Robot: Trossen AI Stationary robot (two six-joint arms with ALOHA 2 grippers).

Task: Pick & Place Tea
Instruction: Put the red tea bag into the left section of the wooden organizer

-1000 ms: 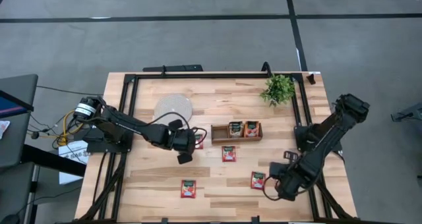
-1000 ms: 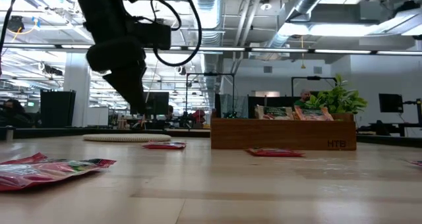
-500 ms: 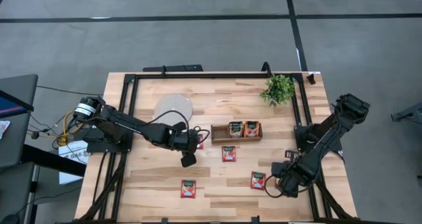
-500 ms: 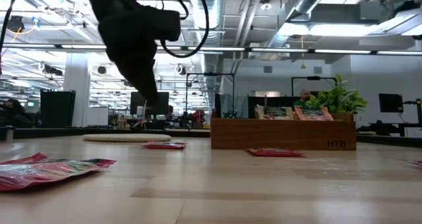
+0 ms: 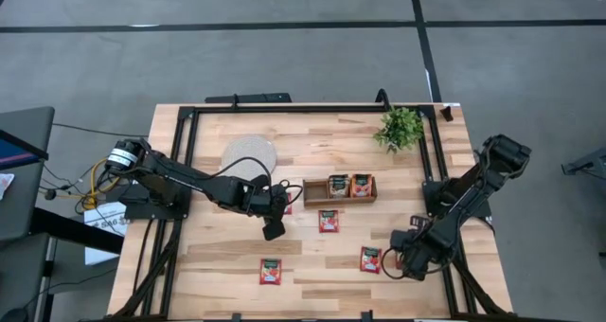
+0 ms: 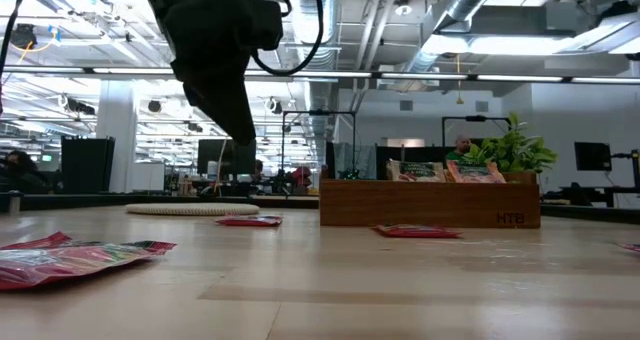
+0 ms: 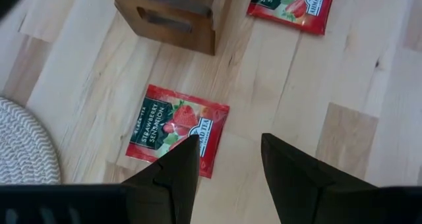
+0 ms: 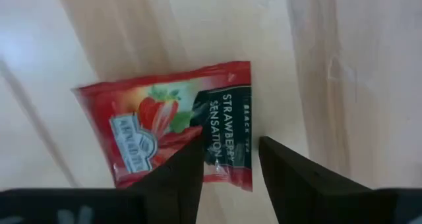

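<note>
**Tea sachets scattered on the wooden table**

Red sachets (image 5: 370, 258) lie mid-frame and lower centre; two stand in the tray (image 5: 339, 189). Left gripper (image 5: 274, 229) and right gripper (image 5: 395, 262) hover parted, holding nothing. Office room behind, grey floor around

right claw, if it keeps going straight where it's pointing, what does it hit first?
Most likely the red tea sachet lying flat on the table: it sits right ahead of the open right claw, between the fingers' line. Depth is hard to judge.
</note>
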